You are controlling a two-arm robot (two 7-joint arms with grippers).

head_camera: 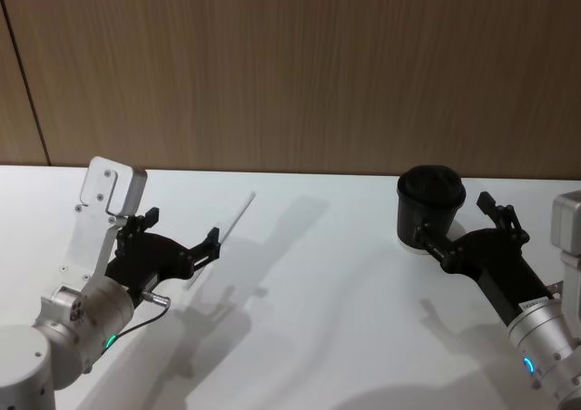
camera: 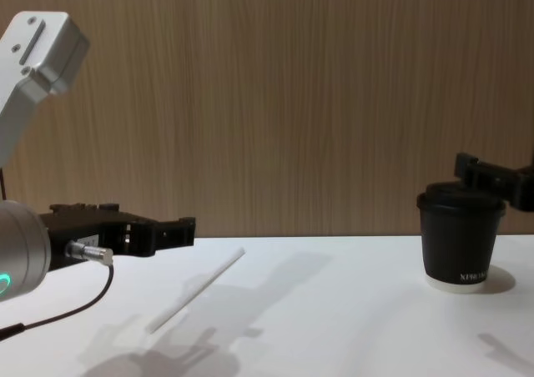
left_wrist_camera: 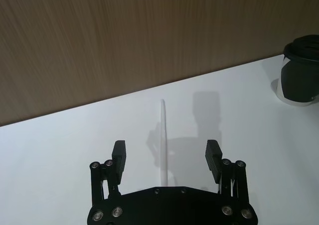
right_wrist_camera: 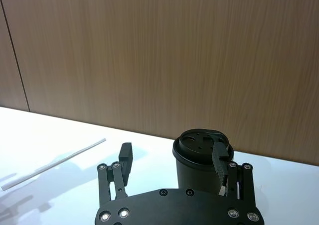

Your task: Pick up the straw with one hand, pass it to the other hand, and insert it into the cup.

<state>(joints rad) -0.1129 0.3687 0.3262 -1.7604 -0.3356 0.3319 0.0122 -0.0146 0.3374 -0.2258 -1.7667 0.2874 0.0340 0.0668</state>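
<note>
Straw [head_camera: 238,217] lies flat on the white table [head_camera: 345,319], on the left half. It runs on a diagonal, with its near end further left and its far end angled right toward the wood wall [head_camera: 290,65]. Nothing is touching it.

Left gripper [head_camera: 182,229] hangs above the near part of the straw, pointing away from me and a little right. Its claw is spread wide and has hold of nothing. From the left wrist camera the straw [left_wrist_camera: 162,140] runs straight up the gap between the two fingers [left_wrist_camera: 119,154], roughly centred and clear of both pads. From the chest camera the fingers sit well above the table, with the straw [camera: 196,290] lying below and just ahead of them. Green ring light is showing on that wrist.

Cup [camera: 460,239] stands upright at the far right of the table, close to the wall, lid on, with white lettering low on its side.

Right gripper [head_camera: 457,218] sits at the cup from the near-right side, claw also wide open and empty. From the chest camera one finger [camera: 480,173] shows just above the lid. From the right wrist camera the cup [right_wrist_camera: 197,170] sits in front of the open claw, and one finger overlaps the lid's edge. I cannot tell whether it touches. Blue light is showing on that wrist.
</note>
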